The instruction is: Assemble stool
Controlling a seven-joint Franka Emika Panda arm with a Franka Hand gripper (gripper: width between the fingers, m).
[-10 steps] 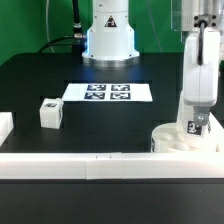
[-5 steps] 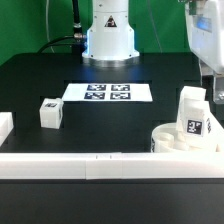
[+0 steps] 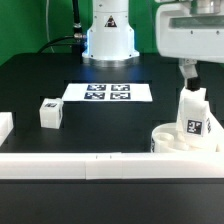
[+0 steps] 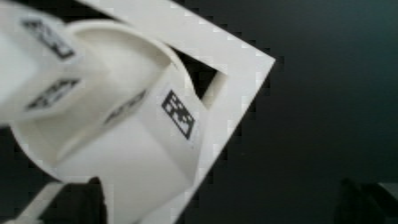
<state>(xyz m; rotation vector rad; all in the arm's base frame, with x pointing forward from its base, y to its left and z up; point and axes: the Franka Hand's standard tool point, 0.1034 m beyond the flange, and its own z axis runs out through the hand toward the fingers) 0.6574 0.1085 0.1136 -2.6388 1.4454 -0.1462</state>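
leg (image 3: 193, 115) stands upright on the seat (image 3: 166, 141), exterior view's right | gripper (image 3: 189, 73) has let go and risen above it, jaws wide, empty | leg looks seated, though wrist view is blurry | your next: the same leg again

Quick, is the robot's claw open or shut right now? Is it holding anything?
Gripper: open, holding nothing. It hangs above the leg, which stands upright on the seat.
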